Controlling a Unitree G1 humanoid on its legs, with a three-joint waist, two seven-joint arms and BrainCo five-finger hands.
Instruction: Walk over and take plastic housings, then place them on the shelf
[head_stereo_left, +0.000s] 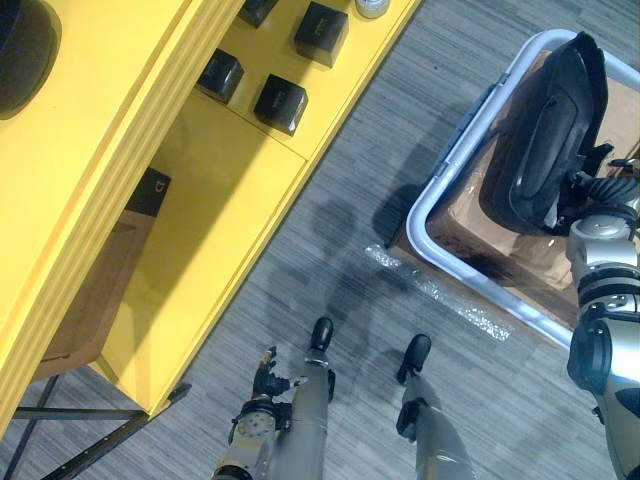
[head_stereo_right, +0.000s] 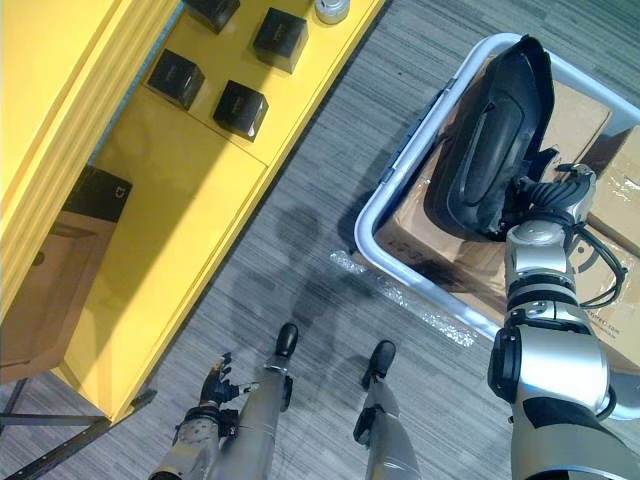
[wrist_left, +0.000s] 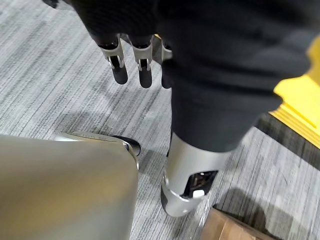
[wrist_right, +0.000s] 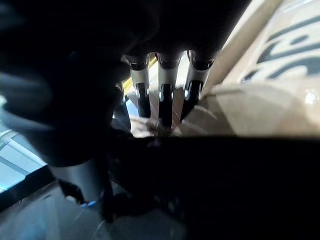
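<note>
**Head view, pick-up stage.** The yellow shelf (head_stereo_left: 210, 200) runs from 7 to 12 o'clock, its lower deck largely bare. The white-rimmed bin (head_stereo_left: 413, 218) sits at 3 o'clock on the grey floor, packed with cardboard boxes (head_stereo_right: 590, 110). One black plastic housing (head_stereo_left: 545, 130) stands tilted on those boxes, still inside the bin and well apart from the shelf.

The right hand (head_stereo_right: 545, 195) lies against the housing's edge at 3 o'clock. Whether it has closed on the part cannot be told, since the right wrist view is mostly dark there. The left hand (wrist_left: 130, 60) hangs at 6 o'clock, low beside the body — fingers straight and relaxed, holding nothing.

Small black boxes (head_stereo_left: 281, 103) occupy the deck's far end at 12 o'clock. A clear plastic strip (head_stereo_left: 440, 292) lies on the floor just beside the bin's near corner.

Judged step: taking the housing, with placing not begun. The next move calls for a secure hold and a lift clear of the rim — then a turn toward 9 o'clock, to the shelf's upper deck.
</note>
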